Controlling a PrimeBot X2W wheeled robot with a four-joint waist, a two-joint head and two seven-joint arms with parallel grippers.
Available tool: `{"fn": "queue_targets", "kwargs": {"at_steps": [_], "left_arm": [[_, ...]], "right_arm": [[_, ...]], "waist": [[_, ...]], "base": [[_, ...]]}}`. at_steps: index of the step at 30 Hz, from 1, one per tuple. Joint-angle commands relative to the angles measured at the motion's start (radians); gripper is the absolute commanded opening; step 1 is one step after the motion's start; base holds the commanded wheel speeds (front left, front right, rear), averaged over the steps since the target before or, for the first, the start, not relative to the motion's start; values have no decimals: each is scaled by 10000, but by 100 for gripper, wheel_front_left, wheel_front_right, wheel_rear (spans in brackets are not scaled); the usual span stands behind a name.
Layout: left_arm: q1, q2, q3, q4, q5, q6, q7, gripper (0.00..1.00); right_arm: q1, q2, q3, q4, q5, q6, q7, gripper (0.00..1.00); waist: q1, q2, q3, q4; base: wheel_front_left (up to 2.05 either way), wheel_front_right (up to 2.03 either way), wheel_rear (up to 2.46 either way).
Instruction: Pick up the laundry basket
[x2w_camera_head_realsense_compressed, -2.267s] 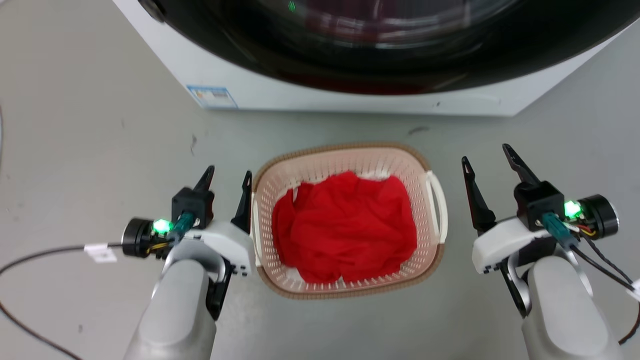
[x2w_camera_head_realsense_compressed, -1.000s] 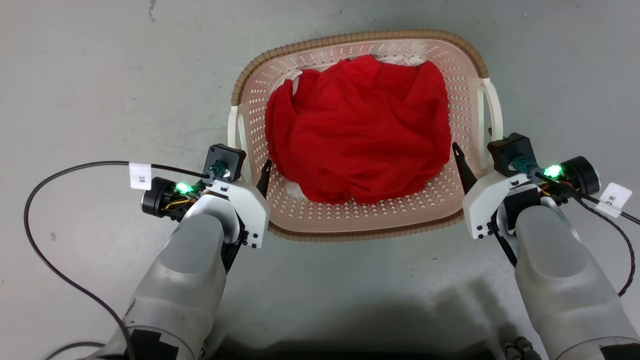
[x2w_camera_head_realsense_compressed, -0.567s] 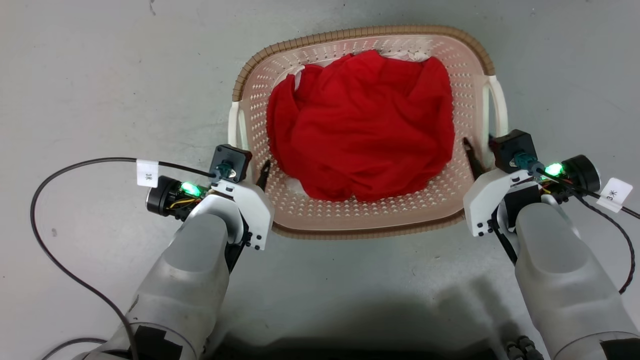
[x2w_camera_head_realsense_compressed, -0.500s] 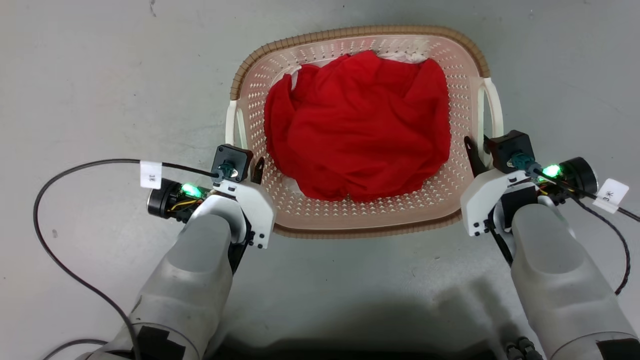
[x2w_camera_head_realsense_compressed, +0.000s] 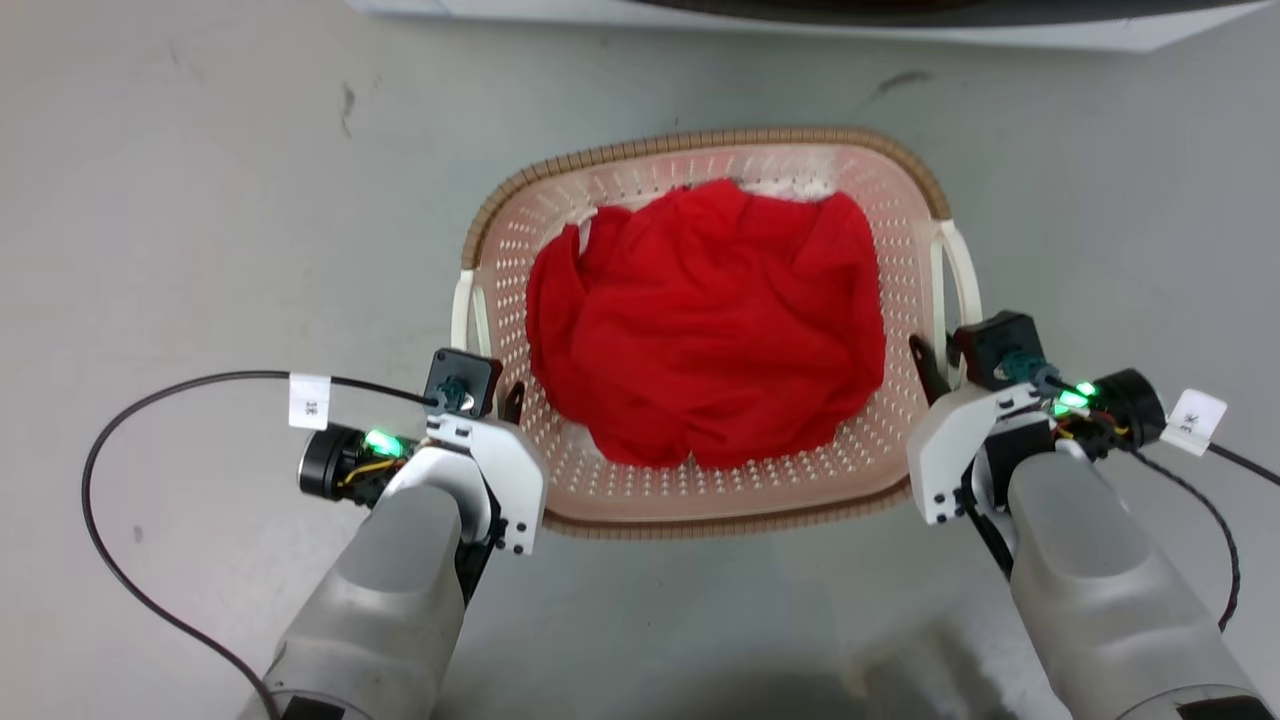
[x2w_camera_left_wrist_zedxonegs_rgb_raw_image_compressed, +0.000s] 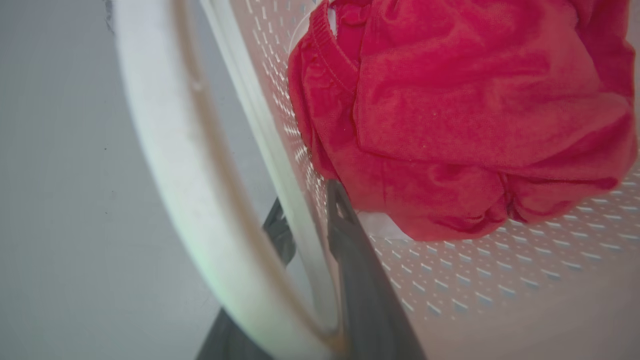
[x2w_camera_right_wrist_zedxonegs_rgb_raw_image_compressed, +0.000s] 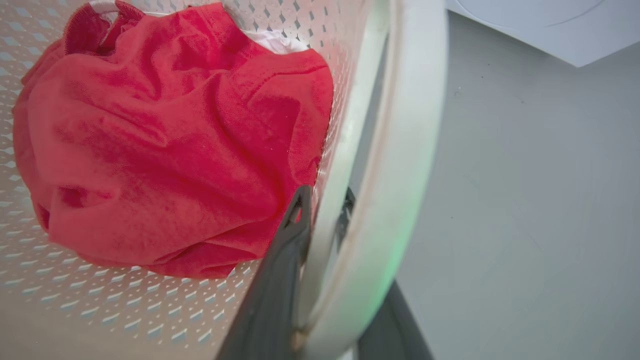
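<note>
The left hand (x2w_camera_left_wrist_zedxonegs_rgb_raw_image_compressed: 307, 205) and right hand (x2w_camera_right_wrist_zedxonegs_rgb_raw_image_compressed: 324, 195) each pinch a side wall of the laundry basket (x2w_camera_head_realsense_compressed: 700, 150), red cloth (x2w_camera_head_realsense_compressed: 705, 320) inside, washing machine (x2w_camera_head_realsense_compressed: 1000, 28) beyond.

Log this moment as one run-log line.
left claw: shut on side wall of cream-pink perforated plastic laundry basket | right claw: shut on opposite wall | contents: crumpled red cloth

Scuffed grey floor (x2w_camera_head_realsense_compressed: 200, 200) bears the white washing machine (x2w_camera_head_realsense_compressed: 1000, 32).

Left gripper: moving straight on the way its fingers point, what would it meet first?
Likely the red cloth: the left gripper straddles the basket wall, and its inner finger points at the cloth just beyond.
</note>
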Motion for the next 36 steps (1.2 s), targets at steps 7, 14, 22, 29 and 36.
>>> {"fn": "queue_targets", "kwargs": {"at_steps": [7, 14, 22, 29, 36], "left_arm": [[597, 127, -206, 46, -136, -20, 390, 0], [1041, 110, -391, 47, -355, -132, 1004, 0], [1663, 110, -646, 41, -779, -267, 1720, 0], [2423, 110, -932, 39, -1010, -327, 2388, 0], [3163, 95, -1246, 34, -1275, -337, 2911, 0]], "right_arm": [[358, -157, 776, 819, 594, 0, -21, 0], [730, -141, 1744, 1165, 1324, 13, 348, 0], [1334, -128, 2662, 1306, 2140, 14, 1053, 0], [2082, -124, 3600, 1333, 3055, 14, 1706, 0], [2732, -112, 4615, 1170, 4077, 16, 2402, 0]], "waist": [[1, 0, -1946, -148], [1, 0, -3214, -208], [1, 0, -4719, -181], [1, 0, -6104, -116], [1, 0, -7298, -105]], "base": [[0, 0, 0], [0, 0, 0], [0, 0, 0], [0, 0, 0], [0, 0, 0]]}}
